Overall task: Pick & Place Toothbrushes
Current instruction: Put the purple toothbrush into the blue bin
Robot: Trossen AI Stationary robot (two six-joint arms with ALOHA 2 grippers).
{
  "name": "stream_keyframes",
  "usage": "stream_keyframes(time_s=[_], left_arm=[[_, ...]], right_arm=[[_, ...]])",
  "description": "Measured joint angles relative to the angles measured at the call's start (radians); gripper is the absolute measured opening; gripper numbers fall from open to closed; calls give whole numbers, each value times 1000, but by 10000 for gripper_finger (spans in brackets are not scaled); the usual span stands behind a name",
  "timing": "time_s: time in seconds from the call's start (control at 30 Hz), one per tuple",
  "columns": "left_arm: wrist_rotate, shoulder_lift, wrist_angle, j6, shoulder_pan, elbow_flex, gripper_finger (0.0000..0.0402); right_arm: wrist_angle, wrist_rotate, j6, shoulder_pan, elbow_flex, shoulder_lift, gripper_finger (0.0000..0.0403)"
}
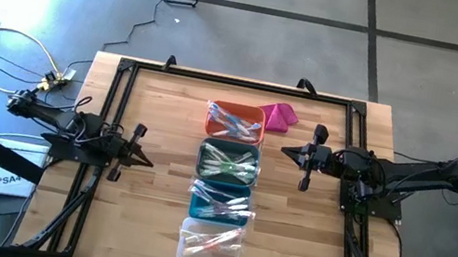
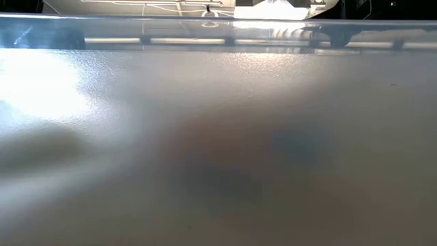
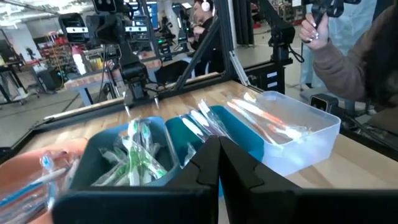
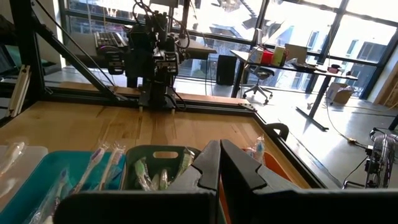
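Four bins hold the toothbrushes (image 1: 228,161) in a row down the table (image 1: 157,106) centre. Left gripper (image 1: 146,161) and right gripper (image 1: 289,152) flank the row, fingers fully closed, holding nothing.

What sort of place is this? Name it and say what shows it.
Likely a robotics lab or workshop: a wooden table in a black metal frame, more camera rigs and benches behind, and an office desk by large windows.

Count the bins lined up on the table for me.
4, in one column down the table's middle: orange bin at the far end, then dark green bin, teal bin, and clear bin nearest the front edge.
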Motion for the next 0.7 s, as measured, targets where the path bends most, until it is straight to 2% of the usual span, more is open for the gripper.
stream_keyframes(time_s=[0.43, 0.7], left_arm=[[-3, 1, -31, 5, 0, 0, 1], [-7, 5, 6, 2, 0, -27, 1]], right_arm=[[0, 0, 0, 0, 0, 0, 5], [0, 0, 0, 0, 0, 0, 5]])
